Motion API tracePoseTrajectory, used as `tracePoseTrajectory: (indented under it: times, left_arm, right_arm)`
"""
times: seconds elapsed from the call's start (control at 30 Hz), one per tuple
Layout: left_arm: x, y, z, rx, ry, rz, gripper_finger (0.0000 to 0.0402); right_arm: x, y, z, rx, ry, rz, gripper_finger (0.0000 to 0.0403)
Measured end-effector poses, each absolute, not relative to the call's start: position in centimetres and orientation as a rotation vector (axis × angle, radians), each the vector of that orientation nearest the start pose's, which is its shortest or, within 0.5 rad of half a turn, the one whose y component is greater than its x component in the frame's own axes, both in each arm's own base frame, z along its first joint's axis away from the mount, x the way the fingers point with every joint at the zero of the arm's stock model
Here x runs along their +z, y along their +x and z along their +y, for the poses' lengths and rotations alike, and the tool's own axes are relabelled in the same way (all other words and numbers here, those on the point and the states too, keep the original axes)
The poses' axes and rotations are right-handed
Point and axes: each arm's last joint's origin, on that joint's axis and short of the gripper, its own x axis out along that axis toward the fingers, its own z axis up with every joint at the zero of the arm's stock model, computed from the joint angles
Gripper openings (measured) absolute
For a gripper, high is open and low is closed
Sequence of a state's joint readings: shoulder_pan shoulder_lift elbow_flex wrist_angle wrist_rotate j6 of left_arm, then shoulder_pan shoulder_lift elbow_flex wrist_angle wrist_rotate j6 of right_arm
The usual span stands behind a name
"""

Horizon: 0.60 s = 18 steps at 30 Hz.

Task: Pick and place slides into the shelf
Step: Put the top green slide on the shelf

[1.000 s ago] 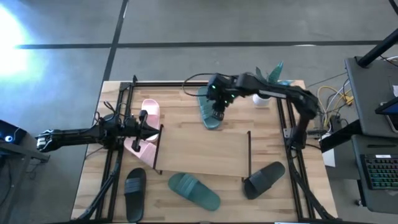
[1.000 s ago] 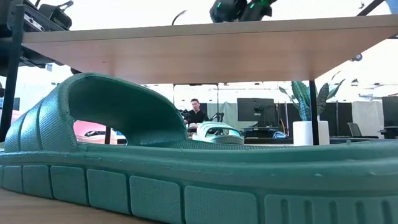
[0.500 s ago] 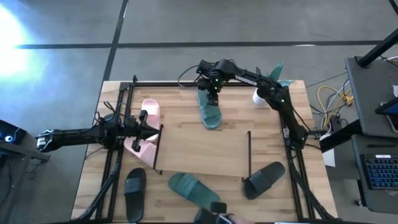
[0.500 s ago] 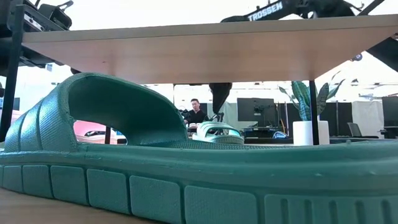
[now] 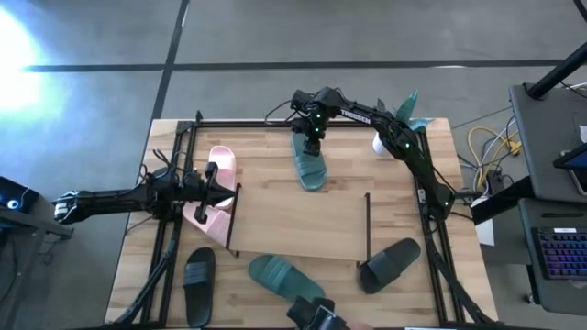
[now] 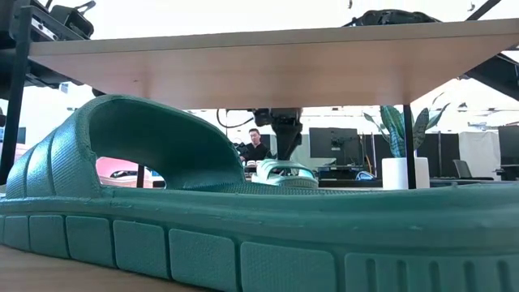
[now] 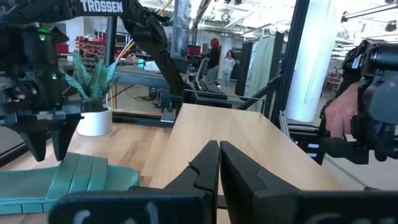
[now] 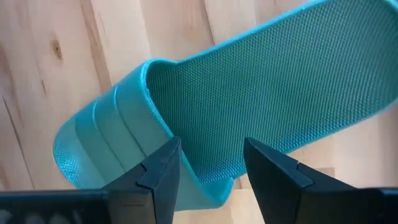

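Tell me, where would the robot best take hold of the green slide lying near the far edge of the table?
Probably the side rim of the teal slide by its strap, coming straight down from above. It lies flat, sole down, so the raised edge gives two fingers something to pinch. The right hand already hangs open right over that edge, fingers pointing down. The left hand waits by the pink slide.

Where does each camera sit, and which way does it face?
High view: overhead, looking down; both arms show, right gripper over a teal-green rubbery slide sandal.
Low view: tabletop height, looking level under the light-wood shelf board; right gripper beyond.
Left wrist view: looks across the board past the shut left gripper.
Right wrist view: looks down between open fingers.
Shared: both wrist views show that sandal.
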<state>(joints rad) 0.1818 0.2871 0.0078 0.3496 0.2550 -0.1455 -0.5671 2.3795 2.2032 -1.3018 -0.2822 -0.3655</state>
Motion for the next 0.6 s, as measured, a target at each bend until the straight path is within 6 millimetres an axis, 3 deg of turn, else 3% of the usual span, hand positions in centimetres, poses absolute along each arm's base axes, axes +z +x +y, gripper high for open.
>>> tracePoseTrajectory:
  times: [0.23,0.6]
  left_arm:
    - [17.5,11.4,1.4,-0.078,-0.130,-0.064,0.0000]
    - [17.5,11.4,1.3,-0.078,-0.130,-0.063,0.0000]
  right_arm:
    - [20.9,40.2,-23.7,0.097,0.408,1.338,0.0168]
    - [20.3,41.2,-22.2,0.139,0.396,1.352,0.0169]
